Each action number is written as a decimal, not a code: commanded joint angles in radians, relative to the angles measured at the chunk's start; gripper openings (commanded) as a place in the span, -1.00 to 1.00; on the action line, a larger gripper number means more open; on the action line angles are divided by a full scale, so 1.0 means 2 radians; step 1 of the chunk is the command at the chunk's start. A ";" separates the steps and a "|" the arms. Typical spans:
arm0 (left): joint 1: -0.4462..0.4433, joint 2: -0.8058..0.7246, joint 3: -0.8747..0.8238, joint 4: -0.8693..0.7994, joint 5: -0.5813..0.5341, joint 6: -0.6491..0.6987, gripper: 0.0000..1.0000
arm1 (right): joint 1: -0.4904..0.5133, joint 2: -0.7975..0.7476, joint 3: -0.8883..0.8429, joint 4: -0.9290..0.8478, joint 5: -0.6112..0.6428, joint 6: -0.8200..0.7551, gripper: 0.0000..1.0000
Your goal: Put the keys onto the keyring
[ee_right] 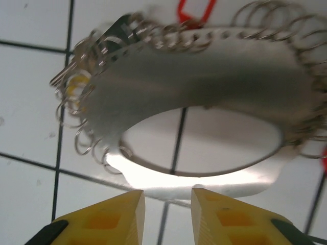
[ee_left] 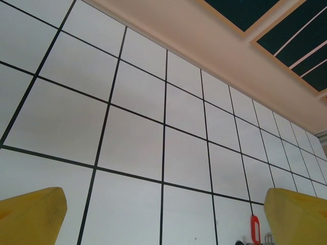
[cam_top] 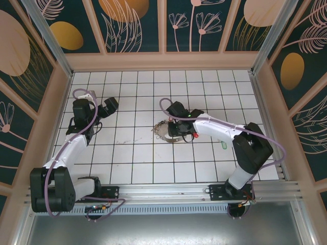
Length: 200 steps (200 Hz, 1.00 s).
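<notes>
Much of the keyring (ee_right: 204, 87) is blurred in the right wrist view. It reads as a broad grey band bent into a loop and hung with many small wire rings (ee_right: 92, 145), and its top and right side are cut off by the frame. The keys along it are hard to tell apart. A yellow tag (ee_right: 76, 84) shows at its left end, a red tag (ee_right: 194, 9) is cropped at the top, and a dark shape beside the rings cannot be made out.

From above, the keyring (cam_top: 159, 131) is a small brownish-grey tangle at about the middle of the surface (cam_top: 133, 153), partly covered by the right wrist. A red tag (cam_top: 195, 137) peeks out just beside the arm. One green-tagged key (cam_top: 223, 145) lies alone, well apart from the keyring, toward the right edge.

The right gripper (ee_right: 166, 196) stands only narrowly parted. A tile line shows through the slot between its yellow fingers (ee_right: 112, 214), so nothing sits between them. The band's bright near edge lies just past the tips, and I cannot tell whether it touches them.

The left gripper (ee_left: 163, 199) is spread wide and holds nothing, with bare tiles between its yellow fingertips (ee_left: 36, 209). From above, the left gripper (cam_top: 111, 104) hangs toward the left edge, well apart from the keyring. A small red tag (ee_left: 254, 227) is cut off at the bottom of the left wrist view.
</notes>
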 commanded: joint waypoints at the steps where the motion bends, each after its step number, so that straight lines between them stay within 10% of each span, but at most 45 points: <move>1: -0.002 -0.007 -0.004 0.015 0.018 0.008 0.98 | -0.038 -0.046 -0.005 -0.025 0.023 -0.011 -0.40; 82: -0.037 -0.001 0.002 0.014 0.036 0.032 0.96 | -0.175 -0.159 -0.106 -0.021 0.029 0.048 -0.04; 200: -0.117 0.009 0.017 -0.016 0.026 0.119 0.92 | -0.076 -0.039 -0.123 0.090 0.000 0.260 -0.19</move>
